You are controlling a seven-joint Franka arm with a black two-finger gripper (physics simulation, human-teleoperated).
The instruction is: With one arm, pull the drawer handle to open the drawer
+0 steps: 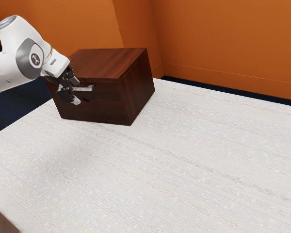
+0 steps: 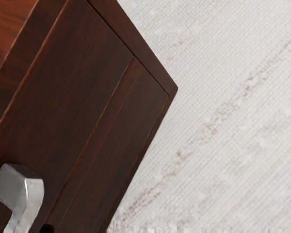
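Nearest, pale surface (image 1: 184, 170), left free in front of the cabinet, probably to give the drawer room to slide out. Further back, claw (image 1: 72, 91) placed at the drawer handle (image 1: 86, 88): spread wide, one finger above the silver bar and one below, not closed on it, nothing gripped. Set so, by judgement, to close and then pull. Drawer (image 1: 106, 90) in the front of the dark wooden cabinet (image 1: 111, 60), apparently shut. Arm (image 1: 24, 56) reaching in from the exterior view's left, wrist bent down toward the front. Behind, orange wall (image 1: 223, 34).

Orange walls (image 1: 223, 34), dark floor (image 1: 12, 109) — pale table (image 1: 184, 170)
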